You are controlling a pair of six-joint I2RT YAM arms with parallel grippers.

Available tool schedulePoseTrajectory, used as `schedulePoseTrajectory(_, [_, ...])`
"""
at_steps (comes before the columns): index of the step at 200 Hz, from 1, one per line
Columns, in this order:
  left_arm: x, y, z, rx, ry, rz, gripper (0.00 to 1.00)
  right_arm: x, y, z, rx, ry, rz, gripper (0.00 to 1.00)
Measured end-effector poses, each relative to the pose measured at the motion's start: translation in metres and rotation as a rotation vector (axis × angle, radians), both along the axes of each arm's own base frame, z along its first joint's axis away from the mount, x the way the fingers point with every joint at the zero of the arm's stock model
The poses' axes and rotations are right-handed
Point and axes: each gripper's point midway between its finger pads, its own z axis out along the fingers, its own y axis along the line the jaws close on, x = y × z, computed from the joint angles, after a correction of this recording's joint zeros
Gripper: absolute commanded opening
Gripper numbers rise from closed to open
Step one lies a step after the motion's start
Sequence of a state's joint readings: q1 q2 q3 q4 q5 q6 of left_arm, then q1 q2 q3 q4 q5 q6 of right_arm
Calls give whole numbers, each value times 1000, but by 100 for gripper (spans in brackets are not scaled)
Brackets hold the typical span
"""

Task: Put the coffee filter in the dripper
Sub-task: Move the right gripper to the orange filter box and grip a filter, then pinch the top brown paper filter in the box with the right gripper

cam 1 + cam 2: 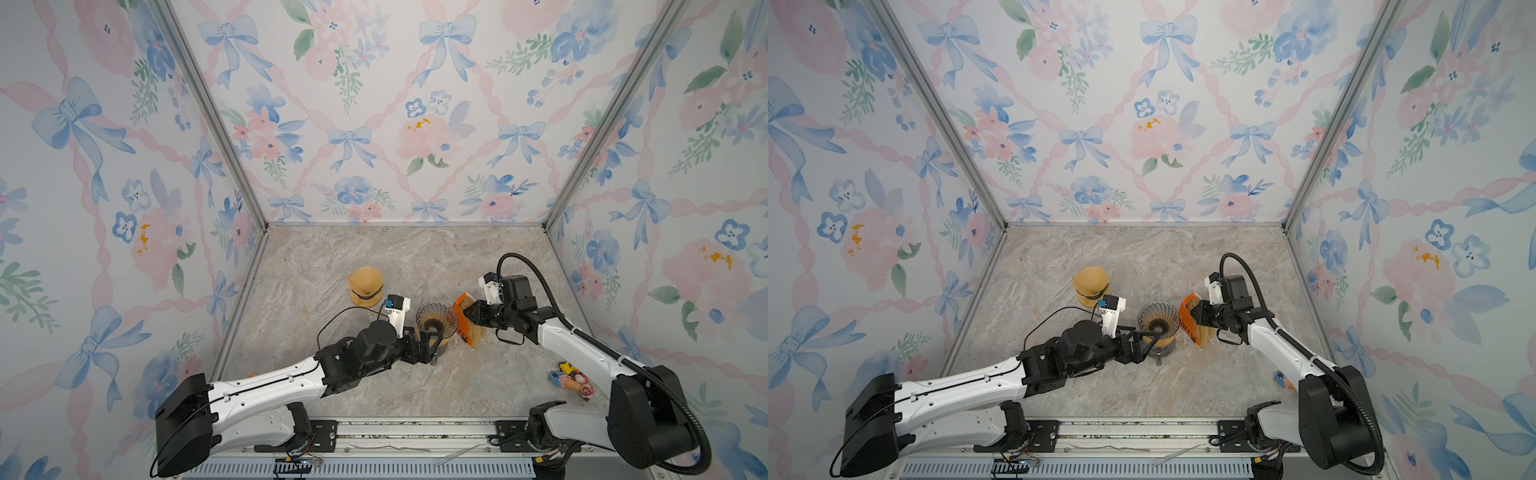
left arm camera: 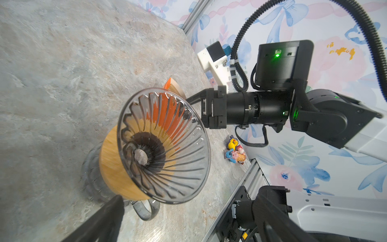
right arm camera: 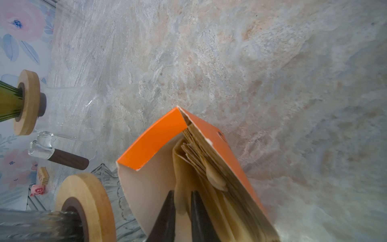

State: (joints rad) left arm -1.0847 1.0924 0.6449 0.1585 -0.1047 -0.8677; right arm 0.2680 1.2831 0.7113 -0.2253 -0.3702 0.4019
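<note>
Enclosing the mottled stone tabletop (image 1: 332,257) — floral bow-print walls (image 1: 374,124), three sides.

Glossy glass dripper (image 2: 167,150), wooden collar (image 2: 113,167), matt brown paper filter (image 3: 181,167), smooth cardboard box (image 3: 152,144)

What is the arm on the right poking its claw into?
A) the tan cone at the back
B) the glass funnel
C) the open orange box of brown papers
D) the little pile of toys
C: the right gripper has a finger on either side of a brown filter inside the orange box.
</note>
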Motion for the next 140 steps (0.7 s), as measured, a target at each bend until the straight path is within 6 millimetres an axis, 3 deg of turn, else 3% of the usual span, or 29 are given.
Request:
schedulePoseTrajectory(44, [1,-1,-2,6,3,0,98,0,0,2,0,-7,3,9])
schedulePoseTrajectory(108, [1,-1,-2,6,3,0,98,-7,-5,23,4,-82,-10,8])
schedulePoseTrajectory(140, [0,-1,-2,6,3,0,98,-14,-9,17,-12,-62,-14,15])
